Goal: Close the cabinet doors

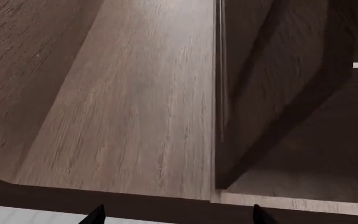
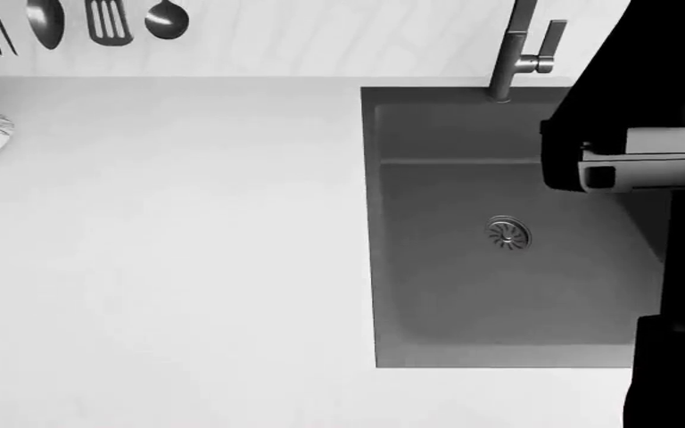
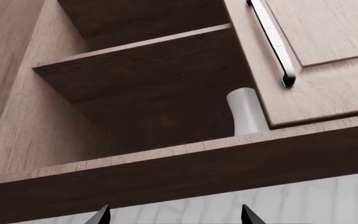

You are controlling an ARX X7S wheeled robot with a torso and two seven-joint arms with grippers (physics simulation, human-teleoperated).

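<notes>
The right wrist view looks up into the wooden cabinet (image 3: 135, 116). Its left part stands open, showing a shelf (image 3: 135, 60) and dark interior. A cabinet door (image 3: 328, 60) with a long silver handle (image 3: 272, 42) covers the right part; how far it is ajar I cannot tell. My right gripper (image 3: 175, 215) is open below the cabinet's bottom edge, holding nothing. In the left wrist view a pale wood panel (image 1: 135, 102) meets a darker cabinet door panel (image 1: 272, 70) that stands out from it. My left gripper (image 1: 177, 215) is open and empty just under the cabinet's lower edge.
A pale cylinder (image 3: 246, 112) stands inside the cabinet behind the door's edge. In the head view lie the white counter (image 2: 164, 259), the grey sink (image 2: 509, 232) with its faucet (image 2: 515, 49), hanging utensils (image 2: 75, 20) and my black right arm (image 2: 652, 134).
</notes>
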